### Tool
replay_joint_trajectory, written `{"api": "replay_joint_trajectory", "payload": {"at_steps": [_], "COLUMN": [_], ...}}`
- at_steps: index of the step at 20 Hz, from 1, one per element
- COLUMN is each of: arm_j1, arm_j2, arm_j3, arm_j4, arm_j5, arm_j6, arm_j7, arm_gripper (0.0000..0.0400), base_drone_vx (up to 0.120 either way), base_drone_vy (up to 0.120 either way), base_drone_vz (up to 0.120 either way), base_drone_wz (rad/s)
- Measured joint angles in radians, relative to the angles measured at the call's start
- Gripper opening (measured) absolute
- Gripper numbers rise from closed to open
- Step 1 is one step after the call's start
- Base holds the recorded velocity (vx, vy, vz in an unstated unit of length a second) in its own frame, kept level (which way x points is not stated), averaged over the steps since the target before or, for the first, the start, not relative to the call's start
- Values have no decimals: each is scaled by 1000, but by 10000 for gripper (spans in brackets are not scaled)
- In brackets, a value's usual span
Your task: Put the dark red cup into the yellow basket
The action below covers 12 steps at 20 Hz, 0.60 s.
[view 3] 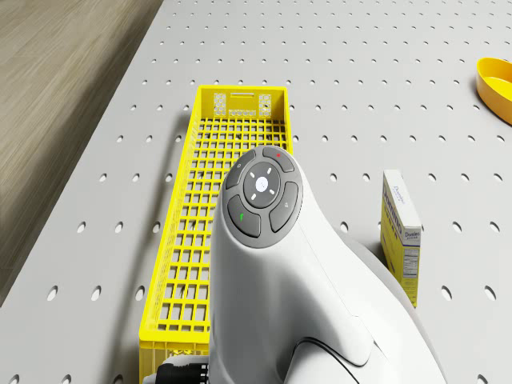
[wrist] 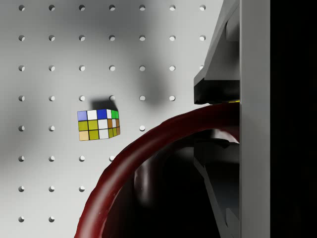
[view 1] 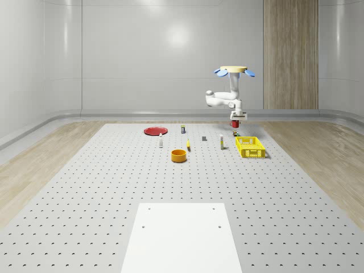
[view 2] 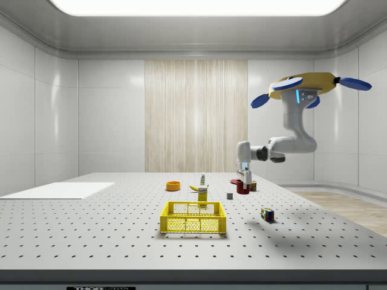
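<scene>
The dark red cup hangs in the air, and my gripper is shut on its rim. In the wrist view the cup's rim curves between the two fingers. The yellow basket stands on the table, nearer the camera than the cup and lower. In the side view the cup and gripper sit to the right of the basket and above it. The drone hovers over the table just beyond the basket's far end. In the drone view the basket lies under the arm.
A Rubik's cube lies on the table below the cup, also visible in the side view. A yellow box stands beside the basket. An orange bowl, a red plate and a small white bottle are further left.
</scene>
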Motion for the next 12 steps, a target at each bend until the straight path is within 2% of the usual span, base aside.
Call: {"api": "replay_joint_trajectory", "payload": {"at_steps": [12], "arm_j1": [-4], "arm_j2": [-16], "arm_j3": [2], "arm_j4": [1], "arm_j5": [7], "arm_j6": [15], "arm_j7": [3], "arm_gripper": [100], "base_drone_vx": [120], "base_drone_vy": [120], "base_drone_vz": [0], "base_drone_wz": [0]}}
